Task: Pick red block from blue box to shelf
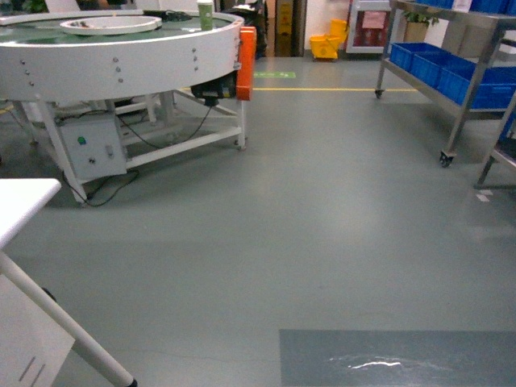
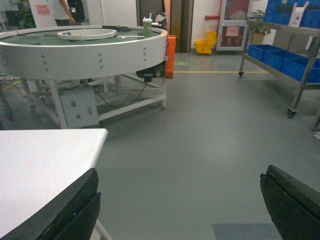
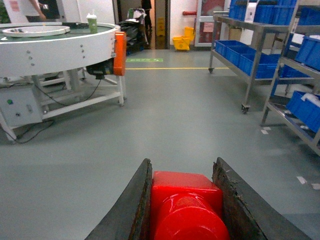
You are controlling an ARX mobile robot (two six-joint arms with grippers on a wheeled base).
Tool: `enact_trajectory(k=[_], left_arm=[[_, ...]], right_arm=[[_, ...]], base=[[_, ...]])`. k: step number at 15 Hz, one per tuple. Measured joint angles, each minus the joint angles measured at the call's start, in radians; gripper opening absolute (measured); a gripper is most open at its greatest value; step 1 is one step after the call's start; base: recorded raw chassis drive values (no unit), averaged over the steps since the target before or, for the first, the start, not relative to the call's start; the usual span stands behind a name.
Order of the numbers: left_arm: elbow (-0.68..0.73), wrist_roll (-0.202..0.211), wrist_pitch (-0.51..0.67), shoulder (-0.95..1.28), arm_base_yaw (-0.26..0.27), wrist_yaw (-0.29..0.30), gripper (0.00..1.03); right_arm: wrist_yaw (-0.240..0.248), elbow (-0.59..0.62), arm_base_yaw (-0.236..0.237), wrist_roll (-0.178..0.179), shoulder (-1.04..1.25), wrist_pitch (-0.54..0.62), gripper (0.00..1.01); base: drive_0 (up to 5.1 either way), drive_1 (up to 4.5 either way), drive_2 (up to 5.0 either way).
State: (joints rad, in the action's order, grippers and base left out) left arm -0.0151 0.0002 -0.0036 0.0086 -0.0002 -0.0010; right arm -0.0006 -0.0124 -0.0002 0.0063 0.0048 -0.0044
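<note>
Spanning grey floor (image 1: pixel 322 226), shelf (image 1: pixel 468 72) stands right.

The red block (image 3: pixel 186 207) is glossy smooth plastic; the shelf (image 3: pixel 252 60) is shiny metal; the floor (image 1: pixel 322 210) looks matt.

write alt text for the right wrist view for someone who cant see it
The right gripper holds the red block between its two dark fingers, low in the frame. Beyond is grey floor, with a white round conveyor table at left and the steel shelf carrying blue crates at right.
</note>
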Motion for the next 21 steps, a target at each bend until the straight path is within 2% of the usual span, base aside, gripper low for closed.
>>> enact_trajectory(k=[7,21], left_arm=[[0.000,0.000,-0.001,0.000,-0.002,0.001,0.98],[0.000,0.000,0.001,0.000,-0.001,0.000,0.98]], right_arm=[[0.000,0.000,0.000,0.000,0.000,0.000,0.29],[0.000,0.000,0.000,0.000,0.000,0.002,0.29]], base=[[-0.9,-0.69,-1.1],[0.0,4.00,-4.0]])
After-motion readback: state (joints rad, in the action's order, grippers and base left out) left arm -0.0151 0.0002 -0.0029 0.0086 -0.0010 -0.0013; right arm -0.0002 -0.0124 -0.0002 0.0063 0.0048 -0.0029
